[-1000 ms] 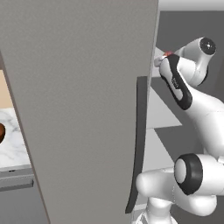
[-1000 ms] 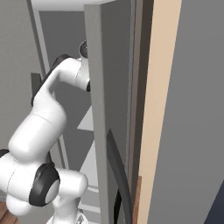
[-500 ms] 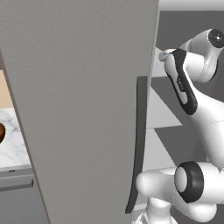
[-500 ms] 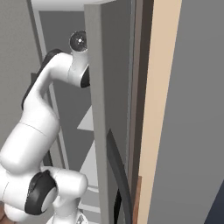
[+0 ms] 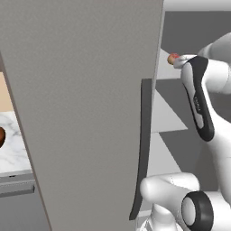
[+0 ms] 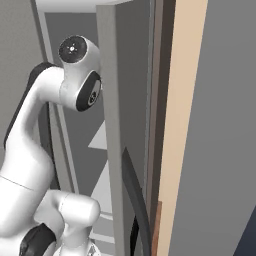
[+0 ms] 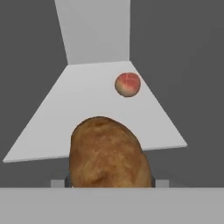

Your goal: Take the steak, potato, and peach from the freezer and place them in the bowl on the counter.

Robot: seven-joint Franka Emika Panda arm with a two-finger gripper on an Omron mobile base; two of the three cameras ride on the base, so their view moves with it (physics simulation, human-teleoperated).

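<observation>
Hand view: you have the potato [image 7: 107, 153] right at the fingers, large at the bottom of the frame. The fingers themselves are hidden behind it. Small grey stubs show at its lower left and lower right edges, so the fingers look pinched on its two sides.

Beyond the potato lies a pale freezer shelf [image 7: 57, 118]. The peach [image 7: 127, 84] sits on that shelf toward its back right, well apart from the potato. Dark grey inner walls flank the shelf, and a lighter back panel rises behind it.

Left base view: the freezer door [image 5: 85, 103] stands open and takes up most of the frame, between you and the tabletop [image 5: 16, 144]. Its dark handle [image 5: 142, 149] runs down the door's edge. At the far left edge, past the door, a sliver of the bowl [image 5: 2, 136] sits on the marble tabletop. A small orange-brown spot shows at the tip of the arm, up by a shelf inside the freezer; you cannot tell what it is at this size.

Right base view: the door edge and handle [image 6: 135, 195] sit just right of the arm. A beige side panel [image 6: 182, 100] stands beyond them.
</observation>
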